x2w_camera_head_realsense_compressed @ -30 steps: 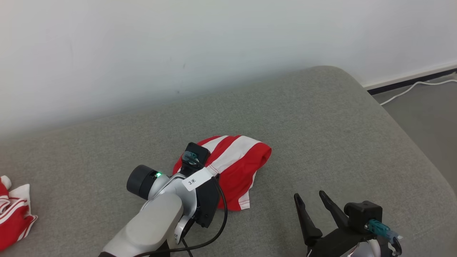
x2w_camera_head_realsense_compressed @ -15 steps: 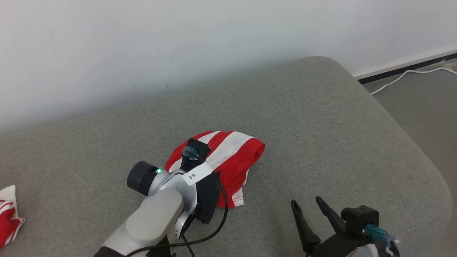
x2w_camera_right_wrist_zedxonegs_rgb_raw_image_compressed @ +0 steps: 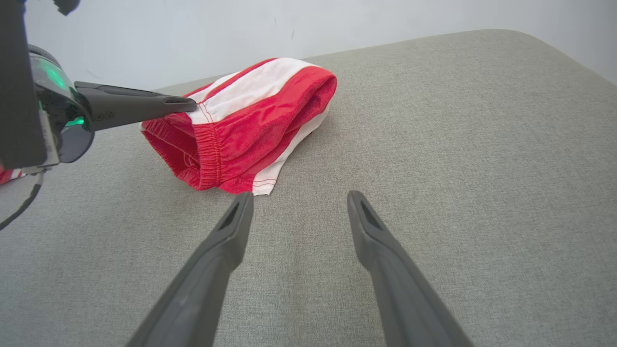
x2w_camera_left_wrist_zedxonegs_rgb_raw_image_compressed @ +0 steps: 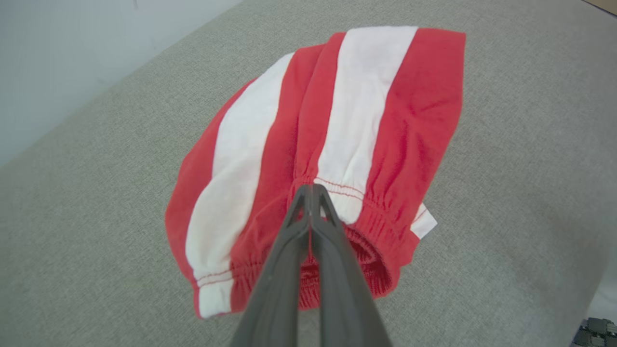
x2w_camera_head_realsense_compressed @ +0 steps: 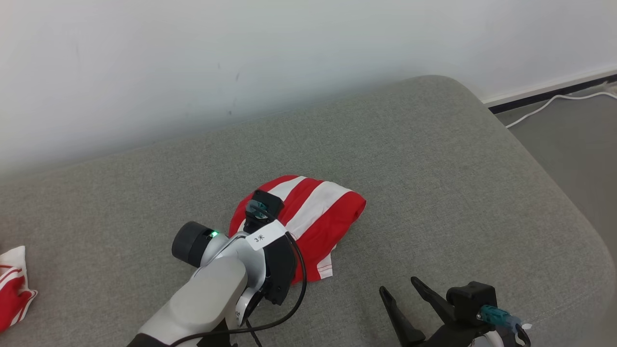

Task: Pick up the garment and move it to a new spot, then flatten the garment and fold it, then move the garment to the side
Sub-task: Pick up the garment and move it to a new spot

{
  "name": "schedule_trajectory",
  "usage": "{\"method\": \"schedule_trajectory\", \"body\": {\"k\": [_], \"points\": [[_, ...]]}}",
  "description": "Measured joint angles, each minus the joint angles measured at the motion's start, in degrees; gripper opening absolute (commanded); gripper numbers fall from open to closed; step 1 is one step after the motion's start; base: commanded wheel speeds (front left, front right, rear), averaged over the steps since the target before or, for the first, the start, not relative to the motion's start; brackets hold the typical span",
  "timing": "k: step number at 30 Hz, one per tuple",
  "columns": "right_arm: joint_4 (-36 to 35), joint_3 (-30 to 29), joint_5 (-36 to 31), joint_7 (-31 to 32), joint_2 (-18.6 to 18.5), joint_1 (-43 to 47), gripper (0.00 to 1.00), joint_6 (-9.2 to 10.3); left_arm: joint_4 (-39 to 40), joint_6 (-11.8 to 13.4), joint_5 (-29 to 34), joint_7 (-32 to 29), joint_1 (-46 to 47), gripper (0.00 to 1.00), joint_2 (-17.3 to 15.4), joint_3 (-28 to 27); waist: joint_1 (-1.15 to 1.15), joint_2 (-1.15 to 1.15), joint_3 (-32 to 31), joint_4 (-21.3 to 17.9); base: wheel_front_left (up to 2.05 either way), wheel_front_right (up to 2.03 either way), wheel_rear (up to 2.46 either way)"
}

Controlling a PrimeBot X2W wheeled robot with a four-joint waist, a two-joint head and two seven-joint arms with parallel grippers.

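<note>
The garment (x2w_camera_head_realsense_compressed: 313, 212) is a crumpled pair of red and white striped shorts lying mid-way across the grey cushion (x2w_camera_head_realsense_compressed: 434, 159). In the left wrist view my left gripper (x2w_camera_left_wrist_zedxonegs_rgb_raw_image_compressed: 311, 190) is shut on the garment (x2w_camera_left_wrist_zedxonegs_rgb_raw_image_compressed: 366, 111), its fingertips pinching the gathered elastic waistband. The right wrist view shows those same left fingertips (x2w_camera_right_wrist_zedxonegs_rgb_raw_image_compressed: 185, 102) at the upper hem of the garment (x2w_camera_right_wrist_zedxonegs_rgb_raw_image_compressed: 260, 111), whose waistband opening faces the camera. My right gripper (x2w_camera_head_realsense_compressed: 399, 285) hovers open over bare cushion to the right of the garment and nearer me. Nothing lies between its fingers, and the right gripper (x2w_camera_right_wrist_zedxonegs_rgb_raw_image_compressed: 300, 195) points just past the garment's near corner.
Another red and white cloth (x2w_camera_head_realsense_compressed: 14, 289) lies at the cushion's far left edge. The cushion rounds off at the right, where grey floor and a white cable (x2w_camera_head_realsense_compressed: 554, 101) show. A pale wall (x2w_camera_head_realsense_compressed: 241, 58) stands right behind the cushion.
My left gripper has closed on the garment's waistband. The right gripper has sunk slightly in the head view. The head camera has shifted a little.
</note>
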State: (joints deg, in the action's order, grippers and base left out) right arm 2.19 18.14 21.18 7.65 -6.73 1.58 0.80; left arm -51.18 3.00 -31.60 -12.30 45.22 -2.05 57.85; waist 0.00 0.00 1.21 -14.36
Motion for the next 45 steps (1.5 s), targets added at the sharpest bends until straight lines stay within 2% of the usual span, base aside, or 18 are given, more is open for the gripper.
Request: {"method": "schedule_trajectory", "body": {"k": [7, 12, 24, 29, 36, 39, 45], "points": [[0.0, -0.1, 0.0, 0.5, 0.0, 0.0, 1.0, -0.29, 0.0, 0.0, -1.8, 0.2, 0.3, 0.0, 0.0, 0.6, 0.0, 0.0, 0.1, 0.2, 0.0, 0.0, 0.0], [0.0, -1.4, 0.5, 0.5, -0.4, 0.1, 1.0, 0.22, 1.3, -0.4, -2.4, 0.8, 2.0, 0.0, 0.0, 1.9, 0.0, 0.0, 0.1, 1.0, 0.0, 0.0, 0.0], [1.3, -0.4, 1.0, 0.5, 0.5, -0.2, 1.0, 0.27, 3.2, -1.6, -2.7, 5.5, 9.8, 0.0, 0.0, 1.8, 0.0, 0.0, -1.8, 2.9, 0.0, 0.0, 0.0], [1.7, 0.5, 1.0, 0.5, 1.0, -1.0, 1.0, 0.21, 5.3, -2.1, -2.7, 8.3, 13.3, 0.0, 0.0, 1.8, 0.0, 0.0, -2.4, 2.0, 0.0, 0.0, 0.0], [2.5, 1.1, 1.0, 0.5, 1.2, -1.0, 1.0, 0.22, 8.7, -1.3, -5.1, 13.4, 18.5, 0.0, 0.1, -0.3, 0.0, 0.0, -3.0, -0.3, 0.0, 0.0, 0.0], [2.5, 1.2, 1.0, 0.5, 1.2, -0.9, 1.0, 0.22, 8.5, -0.5, -5.1, 15.0, 19.9, 0.0, 0.2, -1.3, 0.0, 0.0, -3.1, -1.3, 0.0, 0.0, 0.0], [1.5, 0.0, 2.0, 0.1, 1.1, 0.3, 1.0, 0.73, 4.4, -1.1, -5.0, 15.4, 19.7, 0.0, 0.4, -0.8, 0.0, 0.0, -2.5, -1.6, 0.0, 0.0, 0.0]]}}
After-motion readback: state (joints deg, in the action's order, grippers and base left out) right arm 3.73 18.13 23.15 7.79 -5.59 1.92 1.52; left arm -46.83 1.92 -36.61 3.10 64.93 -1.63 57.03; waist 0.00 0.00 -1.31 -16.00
